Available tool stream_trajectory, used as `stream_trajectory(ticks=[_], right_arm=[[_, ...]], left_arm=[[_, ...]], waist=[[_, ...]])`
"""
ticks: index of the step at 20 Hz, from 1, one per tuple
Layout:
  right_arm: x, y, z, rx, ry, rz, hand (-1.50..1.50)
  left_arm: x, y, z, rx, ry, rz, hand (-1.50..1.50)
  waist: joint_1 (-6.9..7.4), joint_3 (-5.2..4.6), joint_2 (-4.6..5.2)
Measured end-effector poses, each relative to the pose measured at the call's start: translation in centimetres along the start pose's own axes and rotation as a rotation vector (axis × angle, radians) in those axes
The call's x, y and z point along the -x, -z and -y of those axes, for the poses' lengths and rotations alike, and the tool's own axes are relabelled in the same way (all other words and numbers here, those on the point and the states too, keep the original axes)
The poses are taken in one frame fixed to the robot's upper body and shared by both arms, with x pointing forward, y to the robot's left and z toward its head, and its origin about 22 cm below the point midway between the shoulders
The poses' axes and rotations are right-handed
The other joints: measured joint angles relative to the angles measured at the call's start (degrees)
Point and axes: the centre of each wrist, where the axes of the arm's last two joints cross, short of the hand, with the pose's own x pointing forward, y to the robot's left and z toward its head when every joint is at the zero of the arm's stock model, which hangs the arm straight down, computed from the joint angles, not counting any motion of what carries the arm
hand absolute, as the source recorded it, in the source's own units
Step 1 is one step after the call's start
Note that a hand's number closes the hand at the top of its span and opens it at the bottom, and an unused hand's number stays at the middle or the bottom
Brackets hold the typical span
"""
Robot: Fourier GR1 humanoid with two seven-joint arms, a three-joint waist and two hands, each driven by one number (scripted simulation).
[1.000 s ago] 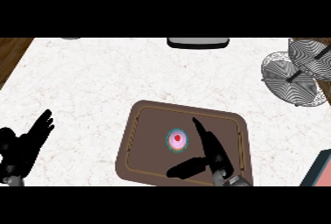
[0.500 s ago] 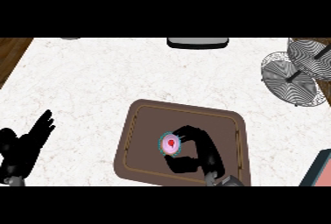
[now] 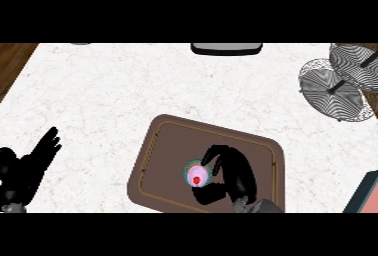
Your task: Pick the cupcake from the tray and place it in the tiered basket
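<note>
A pink-frosted cupcake point(image 3: 196, 175) with a red dot on top and a teal wrapper sits near the middle of the brown tray point(image 3: 166, 145). My right hand point(image 3: 235, 172) lies over the tray with fingers and thumb curled round the cupcake from its right side, hiding that side. The wire tiered basket point(image 3: 336, 87) stands at the counter's far right, well away from the hand. My left hand point(image 3: 29, 170) rests open at the lower left, fingers up, holding nothing.
A dark object point(image 3: 227, 48) sits at the counter's back edge, centre. A teal and pink item point(image 3: 364, 195) shows at the lower right edge. Brown floor point(image 3: 15, 60) lies beyond the counter's left edge. White marble lies between tray and basket.
My right hand went from straight fingers beside the cupcake to fingers curled round it. The cupcake has tilted slightly. The left hand stayed in place.
</note>
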Motion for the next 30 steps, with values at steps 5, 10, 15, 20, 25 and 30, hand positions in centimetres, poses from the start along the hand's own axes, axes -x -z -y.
stream_trajectory(ticks=[5,10,15,20,25,30], right_arm=[[-2.3,-0.8,0.1,0.071,-0.331,0.081,1.50],[-5.1,-3.2,2.7,0.243,-0.428,0.138,1.50],[-7.3,-6.0,7.1,0.451,-0.426,0.225,1.50],[-9.1,-7.6,11.2,0.593,-0.372,0.260,1.50],[-10.8,-8.2,15.0,0.670,-0.285,0.270,1.50],[-10.7,-5.6,18.6,0.720,-0.243,0.240,1.50]], left_arm=[[0.2,-0.1,-0.3,-0.001,0.002,0.002,0.00],[0.4,-0.1,-0.1,-0.016,-0.003,-0.003,0.00],[0.4,-0.5,0.0,-0.022,-0.004,-0.007,0.00],[0.1,-0.1,-0.1,-0.010,-0.004,0.001,0.00],[-0.1,-0.2,0.1,-0.008,-0.010,0.004,0.00],[0.1,0.1,0.8,-0.006,-0.008,0.008,0.00]], waist=[[0.03,0.01,-0.16],[-0.61,0.10,-0.17],[-0.94,0.13,-0.26],[-0.58,0.16,0.00],[-0.15,0.17,0.13],[0.06,0.20,0.29]])
